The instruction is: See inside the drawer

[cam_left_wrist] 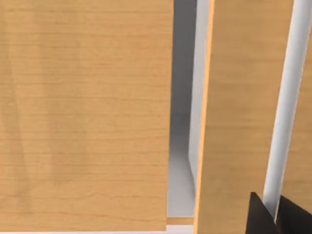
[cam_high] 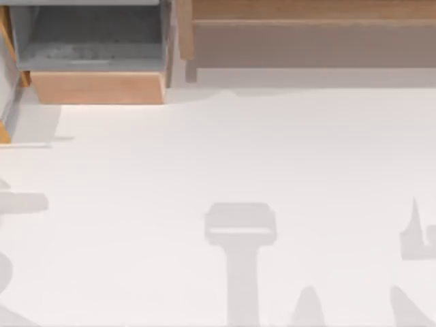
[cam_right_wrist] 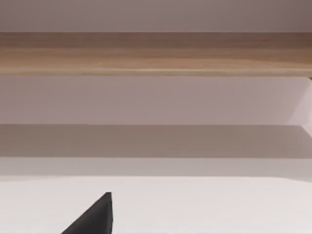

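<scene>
The drawer [cam_high: 4, 131] is a sliver of orange-brown wood with grey lining at the table's far left edge. In the left wrist view its orange-brown panels [cam_left_wrist: 87, 112] are very close, with a narrow grey-lined gap [cam_left_wrist: 181, 156] between two of them. My left gripper [cam_left_wrist: 276, 217] is a dark shape right up against a panel, beside a pale strip [cam_left_wrist: 285, 107]. My right gripper [cam_right_wrist: 95, 217] hovers over the white table, facing a wooden rail [cam_right_wrist: 156, 53], well apart from the drawer.
A paler tan-fronted drawer [cam_high: 95, 87] stands pulled open at the back left, its grey inside [cam_high: 88, 37] bare. A long wooden unit [cam_high: 306, 37] runs along the back right. Arm shadows [cam_high: 242, 231] lie on the white table [cam_high: 204, 150].
</scene>
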Tool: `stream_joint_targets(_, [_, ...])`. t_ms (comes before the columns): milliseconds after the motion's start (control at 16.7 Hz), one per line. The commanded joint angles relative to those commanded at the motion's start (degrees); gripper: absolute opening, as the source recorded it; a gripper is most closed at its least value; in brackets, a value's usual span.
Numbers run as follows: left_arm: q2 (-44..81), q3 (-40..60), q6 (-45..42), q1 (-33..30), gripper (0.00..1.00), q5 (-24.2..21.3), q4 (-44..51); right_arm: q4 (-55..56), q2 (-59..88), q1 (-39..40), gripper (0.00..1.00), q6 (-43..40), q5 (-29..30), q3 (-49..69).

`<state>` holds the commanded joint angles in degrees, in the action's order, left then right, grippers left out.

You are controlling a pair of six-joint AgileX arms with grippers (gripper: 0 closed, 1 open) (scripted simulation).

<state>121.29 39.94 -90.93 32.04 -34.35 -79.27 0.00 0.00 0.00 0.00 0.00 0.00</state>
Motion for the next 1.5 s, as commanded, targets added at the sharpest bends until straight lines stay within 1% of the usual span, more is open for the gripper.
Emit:
stream_joint_targets(180, [-0.28,-0.72,-0.31,0.31,0.00,-0.38,-0.59,0.00,0.00,0.00,1.00,0.00,0.00,0.00])
stream_joint_targets(600, [-4.61,-11.91,-0.47,6.77,0.00,-6.92,-6.92,0.00,0.00,0.00,1.00,0.00,0.00,0.00])
stream_joint_targets(840, [-4.66,-12.10,-0.48,6.88,0.00,-7.10,-7.05,0.00,0.00,0.00,1.00,0.00,0.00,0.00])
stream_joint_targets(1500, [-4.66,-12.10,-0.48,6.88,0.83,-7.10,-7.05,0.00,0.00,0.00,1.00,0.00,0.00,0.00])
